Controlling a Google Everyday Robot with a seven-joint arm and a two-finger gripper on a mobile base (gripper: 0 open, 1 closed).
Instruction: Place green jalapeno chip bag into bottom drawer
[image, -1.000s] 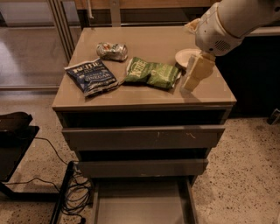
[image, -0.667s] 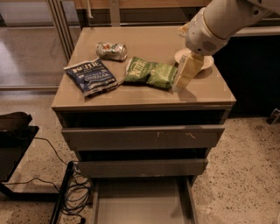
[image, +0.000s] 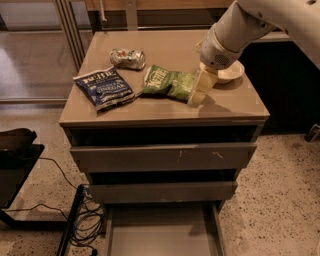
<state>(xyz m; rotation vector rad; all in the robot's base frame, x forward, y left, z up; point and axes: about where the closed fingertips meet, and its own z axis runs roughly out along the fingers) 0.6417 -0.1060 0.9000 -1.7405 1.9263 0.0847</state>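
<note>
**Bag not yet lifted, drawer open and waiting**

On the left of the cabinet's surface (image: 165, 42) lay a dark blue chip bag (image: 105, 88), with a crushed can (image: 128, 58) just behind it towards the back. Neither belonged to the job.

Next to the right, near the middle of the surface, lay the green jalapeno chip bag (image: 167, 82). It rested flat and crinkled, with white lettering at its left end and lighter green patches towards its right. It looked light and part-filled, so it would probably crumple under a pinch rather than hold its shape.

The cream-coloured end effector (image: 198, 95) had its tip raised above the surface near the bag's right edge, though whether it was touching the bag was unclear. Whether it was wide, narrow or already gripping the foil could not be told from this angle (the bag's right corner was hidden behind it). A white dish (image: 231, 74) sat just beyond, to the right.

Below, the two upper drawers (image: 162, 156) showed only their fronts, while the bottom drawer (image: 160, 237) stood pulled out with its floor bare.

By my reading the opening step was complete and the gripper was either still approaching or already at the grasp, I could not say which. The lift, the carry down past the front edge and the release into the tray all remained.
</note>
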